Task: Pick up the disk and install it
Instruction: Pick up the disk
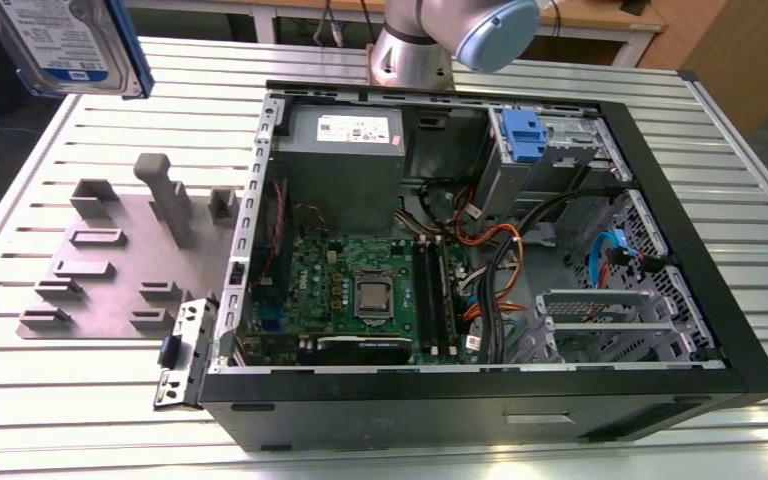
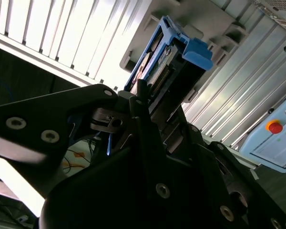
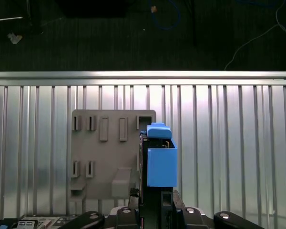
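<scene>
Disk (image 1: 71, 45) hangs in the air at the exterior view's far left, over the desk (image 1: 37, 400) and well apart from the open computer case (image 1: 704, 300). The gripper (image 2: 145, 102) is clamped on one end of it. Held by so little, it might tilt or slip, and a crooked blue rail (image 3: 161, 164) could jam against the drive cage (image 1: 551, 150).

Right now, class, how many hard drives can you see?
1. The gripper holds the hard drive aloft at the exterior view's left; the drive cage might hide others.
</scene>
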Controlling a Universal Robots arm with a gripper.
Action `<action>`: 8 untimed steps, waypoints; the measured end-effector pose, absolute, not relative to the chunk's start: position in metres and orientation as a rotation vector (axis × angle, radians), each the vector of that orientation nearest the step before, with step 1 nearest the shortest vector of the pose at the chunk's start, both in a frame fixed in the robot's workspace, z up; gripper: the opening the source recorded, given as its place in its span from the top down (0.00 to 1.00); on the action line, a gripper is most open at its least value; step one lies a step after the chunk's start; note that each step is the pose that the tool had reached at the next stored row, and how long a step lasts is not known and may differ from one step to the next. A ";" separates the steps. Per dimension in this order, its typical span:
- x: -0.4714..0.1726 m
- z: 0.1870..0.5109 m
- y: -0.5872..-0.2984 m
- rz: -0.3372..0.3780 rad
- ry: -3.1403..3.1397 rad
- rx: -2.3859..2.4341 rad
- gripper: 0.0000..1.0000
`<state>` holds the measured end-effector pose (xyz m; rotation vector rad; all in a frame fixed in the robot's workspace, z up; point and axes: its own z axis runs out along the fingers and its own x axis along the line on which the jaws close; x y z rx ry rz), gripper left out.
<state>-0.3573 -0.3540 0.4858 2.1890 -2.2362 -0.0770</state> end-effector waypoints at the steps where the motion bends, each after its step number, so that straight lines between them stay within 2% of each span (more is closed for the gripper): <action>1: -0.354 0.486 -0.354 -0.077 -2.236 2.189 0.65; 8: -0.333 0.486 -0.354 -0.077 -2.236 2.189 0.65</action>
